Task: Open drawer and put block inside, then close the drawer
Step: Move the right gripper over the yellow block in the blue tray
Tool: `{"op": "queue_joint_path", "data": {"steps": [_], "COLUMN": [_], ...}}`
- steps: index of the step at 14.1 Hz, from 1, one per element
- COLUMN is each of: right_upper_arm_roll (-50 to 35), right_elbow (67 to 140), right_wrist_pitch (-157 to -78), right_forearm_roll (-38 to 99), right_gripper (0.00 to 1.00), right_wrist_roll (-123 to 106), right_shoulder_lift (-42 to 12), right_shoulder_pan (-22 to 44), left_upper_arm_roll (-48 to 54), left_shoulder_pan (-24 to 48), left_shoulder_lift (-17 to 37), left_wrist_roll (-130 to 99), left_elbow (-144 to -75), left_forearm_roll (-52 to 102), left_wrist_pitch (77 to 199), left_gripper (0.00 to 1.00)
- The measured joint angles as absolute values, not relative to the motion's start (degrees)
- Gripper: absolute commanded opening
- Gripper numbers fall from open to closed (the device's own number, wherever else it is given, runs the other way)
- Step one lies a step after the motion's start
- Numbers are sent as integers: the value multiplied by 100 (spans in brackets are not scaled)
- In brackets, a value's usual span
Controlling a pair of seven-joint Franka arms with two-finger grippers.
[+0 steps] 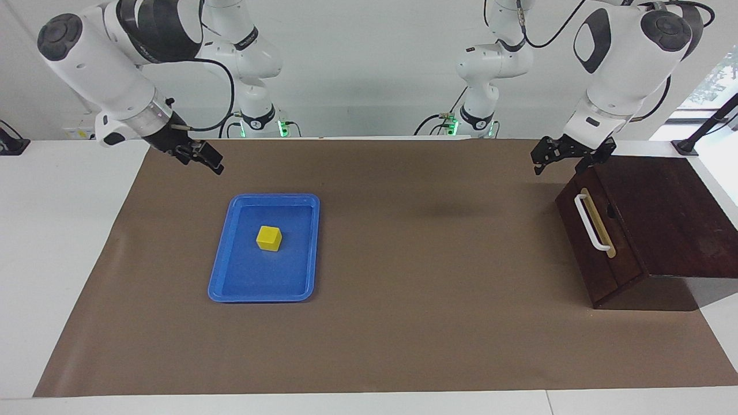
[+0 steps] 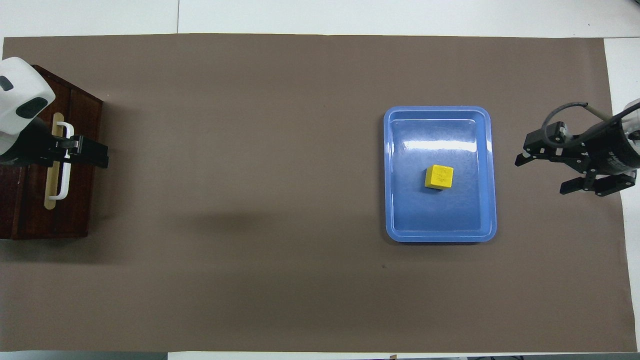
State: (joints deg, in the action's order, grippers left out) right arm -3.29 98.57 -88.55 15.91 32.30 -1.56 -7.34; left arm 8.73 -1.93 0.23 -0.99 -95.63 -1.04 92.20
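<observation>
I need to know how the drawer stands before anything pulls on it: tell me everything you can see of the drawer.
The drawer is dark brown wood, the front panel of a dark wooden box at the left arm's end of the table. It is shut, flush with the box, so its inside is hidden. A white bar handle runs along a tan strip on its front, which faces the blue tray. The box stands on the brown mat. The open left gripper hangs above the drawer front; nothing grips the handle.

A blue plastic tray (image 1: 230, 276) lies flat on a brown paper sheet (image 1: 403, 334). The sheet covers most of the white tabletop (image 1: 52, 242).
</observation>
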Motion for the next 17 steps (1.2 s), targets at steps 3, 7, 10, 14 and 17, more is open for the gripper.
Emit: {"op": "queue_joint_path", "data": {"steps": [3,7,10,14,17], "right_upper_arm_roll": [-324,-316,-314,-313,-313], "right_elbow": [10682,11603,12012,12077,11936], "right_wrist_pitch": [-9811,-10995,-11187,-11396,-11540], "right_forearm_roll": [2647,3866,4407,4724,5181], "right_gripper": [100,100,100,100,100], "right_wrist_roll": [4692,5518,5628,5666,5573], "right_shoulder_lift": [-275,-453,-498,-987,-1301], "right_shoulder_pan": [-834,-956,-965,-1021,-1024], "left_upper_arm_roll": [873,873,873,873,873], "left_shoulder_pan": [-193,-193,-193,-193,-193], "left_shoulder_lift": [23,23,23,23,23], "left_wrist_roll": [-99,-99,-99,-99,-99], "left_elbow": [-9563,-9563,-9563,-9563,-9563], "left_forearm_roll": [-104,-104,-104,-104,-104], "left_wrist_pitch": [9220,9220,9220,9220,9220], "left_gripper": [100,100,100,100,100]}}
